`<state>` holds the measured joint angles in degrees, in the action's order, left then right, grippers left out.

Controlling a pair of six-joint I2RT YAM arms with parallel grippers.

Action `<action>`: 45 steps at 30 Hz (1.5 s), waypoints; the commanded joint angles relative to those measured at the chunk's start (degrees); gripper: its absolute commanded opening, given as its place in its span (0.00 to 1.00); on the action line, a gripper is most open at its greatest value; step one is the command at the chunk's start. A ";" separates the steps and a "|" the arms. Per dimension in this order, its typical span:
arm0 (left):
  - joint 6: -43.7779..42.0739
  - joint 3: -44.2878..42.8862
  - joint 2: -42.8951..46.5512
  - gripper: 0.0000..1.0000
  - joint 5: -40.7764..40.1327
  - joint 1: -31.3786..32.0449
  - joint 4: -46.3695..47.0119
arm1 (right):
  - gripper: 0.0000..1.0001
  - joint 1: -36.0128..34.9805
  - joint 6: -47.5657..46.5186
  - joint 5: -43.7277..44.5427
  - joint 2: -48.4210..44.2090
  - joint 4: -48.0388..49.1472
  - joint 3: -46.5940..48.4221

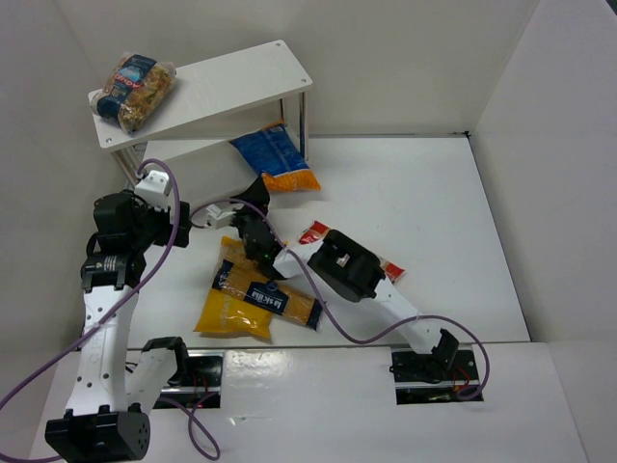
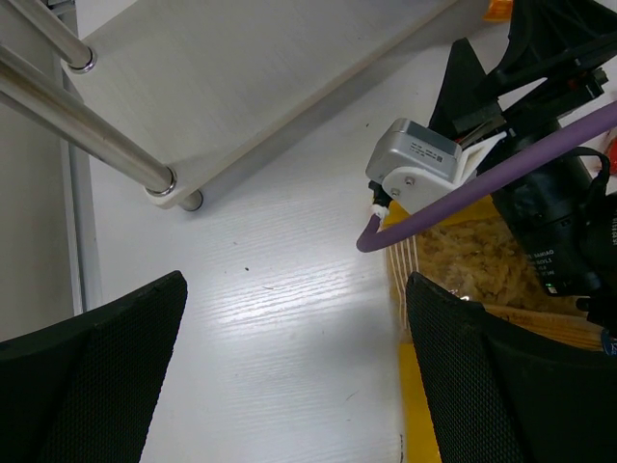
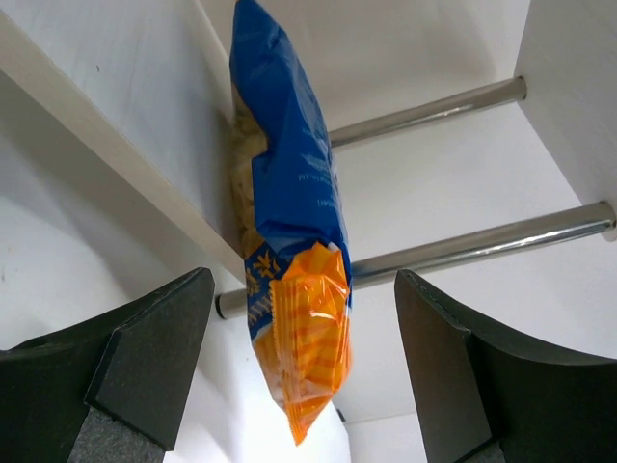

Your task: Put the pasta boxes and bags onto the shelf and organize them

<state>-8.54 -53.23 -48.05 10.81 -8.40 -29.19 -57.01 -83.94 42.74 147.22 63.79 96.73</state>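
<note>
The blue plastic pasta bag with the orange end (image 3: pixel 289 183) lies partly on the lower board (image 1: pixel 188 159) of the small white two-tier shelf on thin silver legs (image 1: pixel 241 82). Its blue part is tucked under the top board and its orange end sticks out past the front edge toward the white table (image 1: pixel 434 212). Whether that end rests on the table, you cannot tell. Its long axis runs from deep in the shelf out past the front edge, and your right gripper (image 1: pixel 249 200) faces it side-on. In the right wrist view the orange tip sits centred between the two black fingers, near but not touched. That gripper is spread wide and carries nothing. It is plainly the nearer one, so any push or re-grip to seat the bag fully would likely fall to it. Your left gripper (image 2: pixel 294 318) is also spread and empty, high over bare table by the shelf's front leg. Count five packs. The clear spiral-pasta bag with the blue label (image 1: pixel 135 89) is on the top board and the blue bag is on the lower one. Three remain on the table: the big yellow bag (image 1: pixel 227 313), the long yellow pack with the dark-blue label (image 1: pixel 270 297) lying across it, and the long red-and-clear pack (image 1: pixel 313 232), partly hidden under the right arm. There is one shelf and there are two arms.
</note>
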 commanded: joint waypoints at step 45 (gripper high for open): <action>3.26 -2.23 -3.80 1.00 -3.43 -3.45 -4.74 | 0.94 58.76 82.10 -44.75 -85.61 -92.08 -39.07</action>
<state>-7.05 -53.25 -53.47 9.26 -9.52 -33.08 -1.85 -3.29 -0.38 62.85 -25.43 58.28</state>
